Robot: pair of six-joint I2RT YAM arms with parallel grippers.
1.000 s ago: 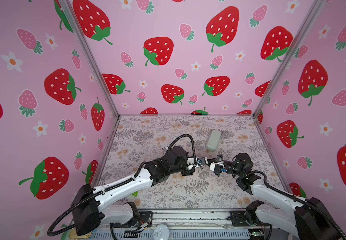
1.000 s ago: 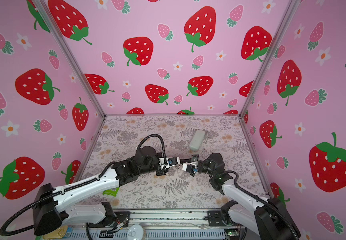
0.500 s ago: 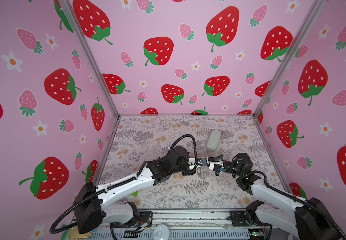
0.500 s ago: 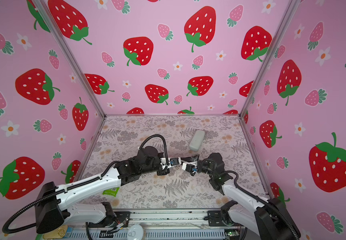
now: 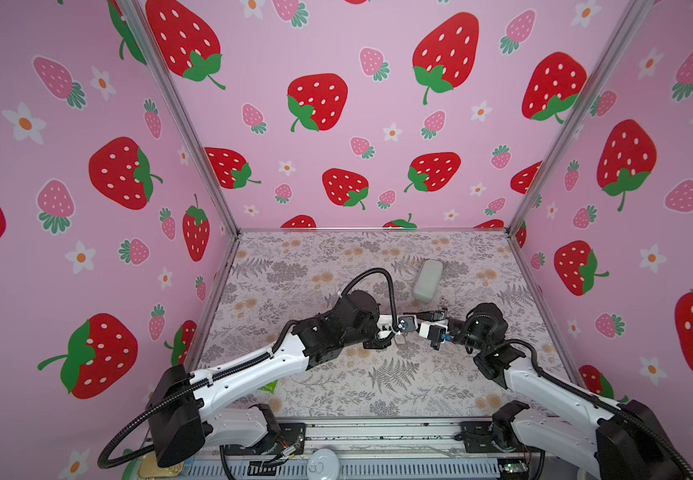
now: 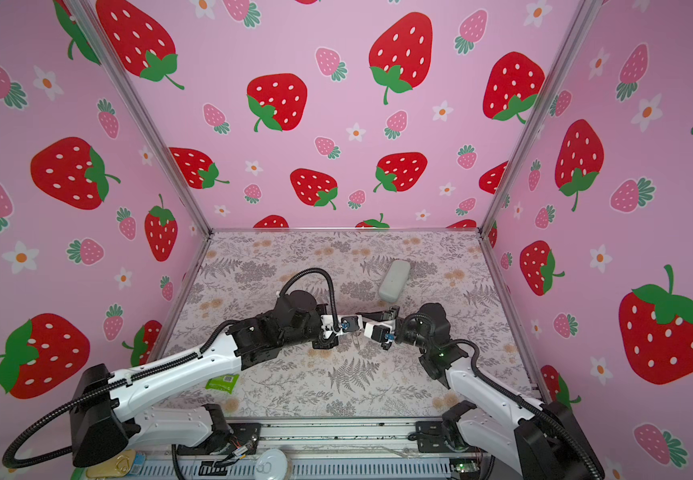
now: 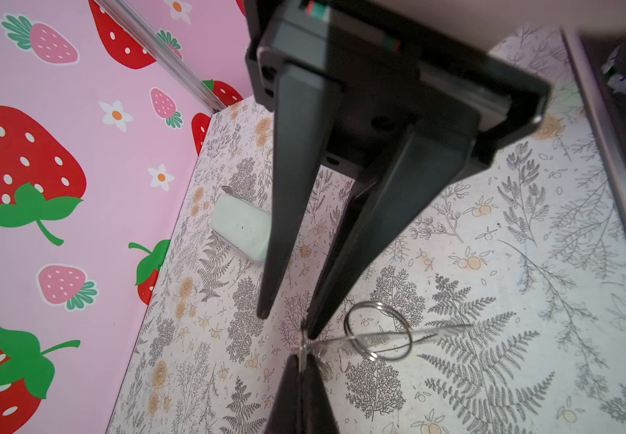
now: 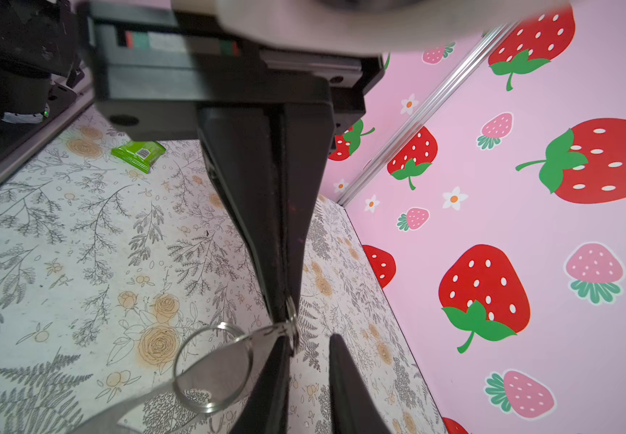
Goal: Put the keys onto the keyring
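- left pincer clamped shut on metal end of keyring; grey strap and silver ring hang off its tips, over counter
- right pincer narrowly parted, holding nothing; tip-to-tip with left; one finger just beside that metal end

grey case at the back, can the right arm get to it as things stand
Probably yes: the case lies on bare mat just beyond the open right end effector, with nothing between them.
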